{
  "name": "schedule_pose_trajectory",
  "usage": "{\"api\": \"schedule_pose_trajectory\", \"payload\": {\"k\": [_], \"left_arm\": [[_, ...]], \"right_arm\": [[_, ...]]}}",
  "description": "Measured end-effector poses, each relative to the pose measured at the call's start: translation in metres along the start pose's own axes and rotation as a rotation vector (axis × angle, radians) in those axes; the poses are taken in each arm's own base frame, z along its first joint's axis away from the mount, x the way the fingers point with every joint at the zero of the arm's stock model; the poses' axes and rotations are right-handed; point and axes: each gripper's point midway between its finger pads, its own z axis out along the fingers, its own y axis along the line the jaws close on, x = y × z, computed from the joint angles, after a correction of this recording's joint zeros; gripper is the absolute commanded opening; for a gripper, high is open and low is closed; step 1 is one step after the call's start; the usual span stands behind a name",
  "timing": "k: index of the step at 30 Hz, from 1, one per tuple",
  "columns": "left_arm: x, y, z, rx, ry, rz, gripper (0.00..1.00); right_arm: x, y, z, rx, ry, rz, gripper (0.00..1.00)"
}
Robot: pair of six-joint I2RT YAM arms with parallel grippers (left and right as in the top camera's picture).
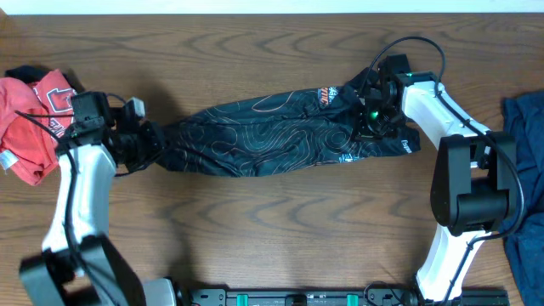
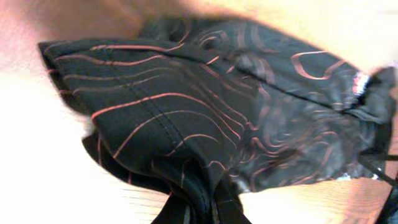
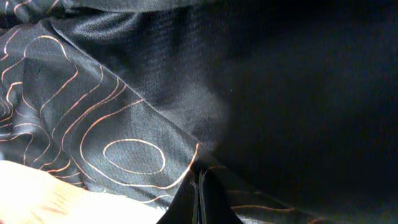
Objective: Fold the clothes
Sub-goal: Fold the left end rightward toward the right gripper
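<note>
The clothes in hand are a black jersey [image 1: 272,132] with thin orange contour lines, lying as a long bunched band across the middle of the table. My left gripper [image 1: 150,141] is shut on its left end; in the left wrist view the fabric [image 2: 205,106] gathers into the closed jaws [image 2: 200,210]. My right gripper [image 1: 372,112] is over the jersey's right end, near a white and red logo [image 1: 330,95]. In the right wrist view its fingers [image 3: 200,190] are pressed together on a fold of the cloth [image 3: 124,124].
A crumpled red garment [image 1: 34,119] with white lettering lies at the far left, just behind the left arm. A blue garment [image 1: 525,161] hangs at the right table edge beside the right arm's base [image 1: 467,195]. Wooden tabletop [image 1: 280,229] surrounds the jersey.
</note>
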Motion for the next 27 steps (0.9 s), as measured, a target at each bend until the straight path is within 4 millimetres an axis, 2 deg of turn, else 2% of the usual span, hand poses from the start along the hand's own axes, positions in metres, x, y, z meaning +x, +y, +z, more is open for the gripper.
{"api": "schedule_pose_trajectory", "payload": {"k": [3,8,12,27], "left_arm": [[0.007,-0.016,-0.003,0.008,0.004,0.029,0.06],[0.021,-0.037,0.009,0.016,0.048,0.088,0.06],[0.03,-0.062,0.019,0.044,0.06,0.148,0.06],[0.057,-0.139,0.051,0.119,0.046,0.313,0.06]], "right_arm": [[0.0,0.001,0.0,-0.005,0.0,0.0,0.01],[0.002,0.002,0.0,-0.012,0.01,0.004,0.01],[0.004,0.003,0.0,-0.015,0.015,0.006,0.01],[0.009,0.003,0.0,-0.017,0.035,0.014,0.01]]}}
